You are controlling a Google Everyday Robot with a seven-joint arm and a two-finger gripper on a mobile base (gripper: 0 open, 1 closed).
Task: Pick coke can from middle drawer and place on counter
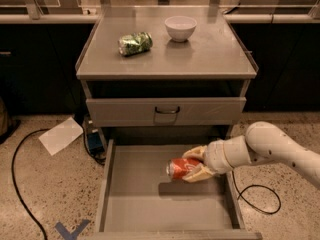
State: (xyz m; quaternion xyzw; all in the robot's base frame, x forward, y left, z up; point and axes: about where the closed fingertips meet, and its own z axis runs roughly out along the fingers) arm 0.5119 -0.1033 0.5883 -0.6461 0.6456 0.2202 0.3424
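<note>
The coke can point(181, 168), red-orange with a silver end, lies on its side in my gripper point(196, 164), whose tan fingers are shut on it. It hangs a little above the floor of the open middle drawer point(135, 204), casting a shadow below. My white arm point(270, 146) reaches in from the right. The counter point(200, 59) is the grey top of the cabinet above.
A green-and-white can point(135, 43) lies on the counter at left, a white bowl point(180, 28) behind it at centre. A shut drawer front with a dark handle point(166, 111) sits above the open drawer. White paper point(61, 135) and black cables point(20, 184) lie on the floor.
</note>
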